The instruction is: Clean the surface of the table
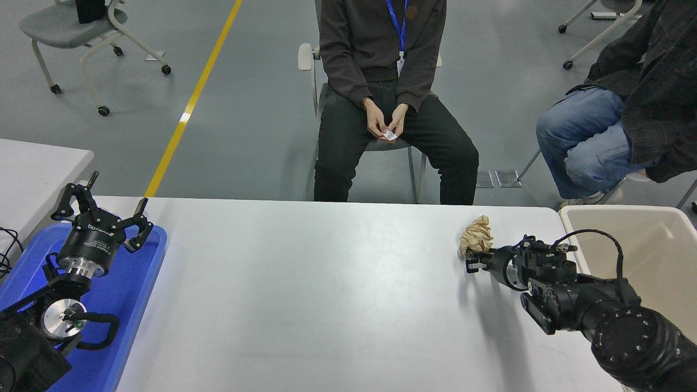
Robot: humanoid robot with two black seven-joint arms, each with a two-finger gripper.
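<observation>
The table surface (326, 294) is a wide matte white-grey top. A crumpled brown paper ball (477, 234) stands upright near its far right corner. My right gripper (472, 261) reaches in from the lower right and is shut on the ball's lower edge, which its black fingers partly hide. The left gripper (103, 209) is parked open over the blue tray (136, 294) at the lower left.
A beige bin (653, 245) stands just off the table's right end, next to my right arm. One person sits on a chair beyond the far edge, holding a small white scrap (388, 134). Another person sits at the upper right. A smaller white table (32, 169) is at the left.
</observation>
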